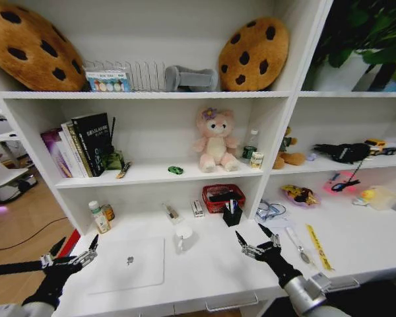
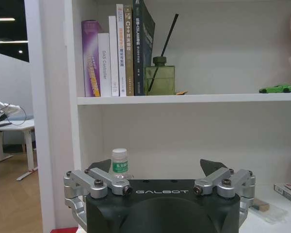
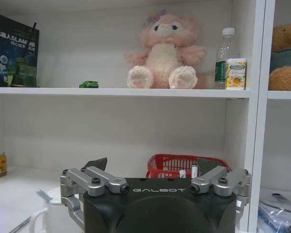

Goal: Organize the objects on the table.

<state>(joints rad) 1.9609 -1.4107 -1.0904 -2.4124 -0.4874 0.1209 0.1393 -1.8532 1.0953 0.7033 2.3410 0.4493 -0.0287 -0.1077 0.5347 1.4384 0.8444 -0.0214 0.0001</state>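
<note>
Head view: both pincers hover high over the front of the table (image 1: 211, 271), fingers spread wide, nothing held. Left gripper (image 1: 71, 254) sits at the table's left front corner; right gripper (image 1: 259, 241) is right of centre.

The laptop (image 1: 129, 263) lies flat and closed just to the right of the left gripper, long side along the table front; the left arm is clearly the nearer one. A white cup (image 1: 182, 236) stands between the two pincers, beyond the laptop's far right corner.

Ahead of the right gripper: a small black pen holder (image 1: 232, 212), then a red basket (image 1: 223, 196) against the back wall. A small bottle (image 1: 98, 216) stands ahead of the left gripper. The green toy car (image 1: 176, 170) is up on the shelf (image 1: 158, 175), beyond both pincers.
</note>
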